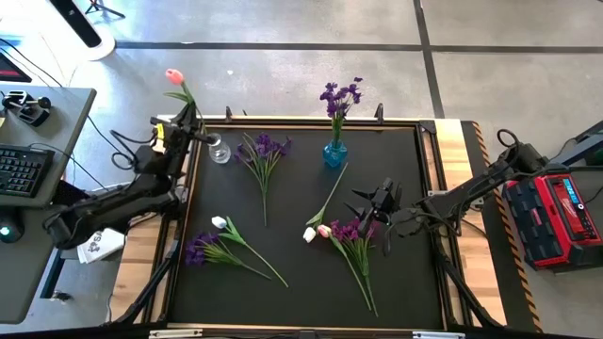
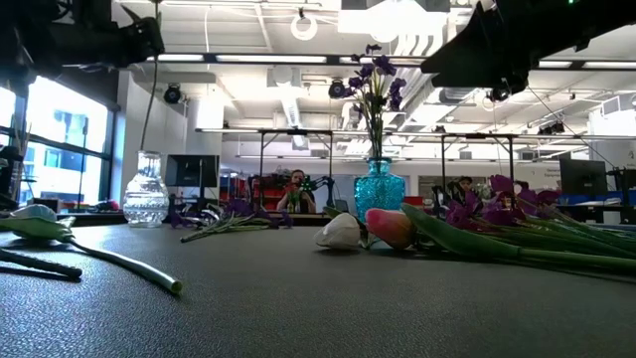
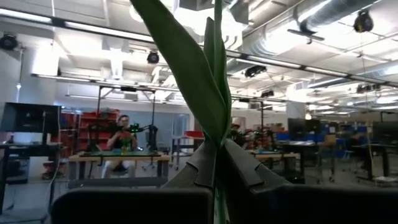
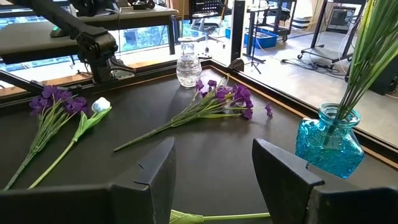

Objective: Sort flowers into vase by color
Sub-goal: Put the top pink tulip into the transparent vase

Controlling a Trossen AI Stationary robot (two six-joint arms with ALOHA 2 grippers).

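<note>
My left gripper (image 1: 192, 123) stands at the table's far left corner, beside the clear glass vase (image 1: 219, 149), shut on a pink tulip (image 1: 174, 75). The blue vase (image 1: 334, 153) holds purple flowers (image 1: 339, 96). My right gripper (image 1: 382, 201) hovers open over the table's middle right, above a pile of a white tulip (image 1: 309, 234), a pink tulip (image 1: 324, 230) and purple flowers (image 1: 350, 231). More purple flowers (image 1: 264, 151) lie flat between the vases. A white tulip (image 1: 219, 222) and purple blooms (image 1: 196, 250) lie at the near left. My left gripper pinches the pink tulip's stem (image 3: 217, 163) between its two fingers, just below a long green leaf (image 3: 186, 68). The fingers lie across the stem. The tulip stands upright and lifted clear, its bud above the fingers. Its thin lower stem (image 2: 150, 104) hangs down over the clear vase (image 2: 145, 191).
A raised wooden frame (image 1: 433, 141) borders the black mat. A keyboard (image 1: 21, 169) and desk sit off the left side, and a red box (image 1: 556, 218) off the right. Bare mat lies along the near edge and between the flower piles.
</note>
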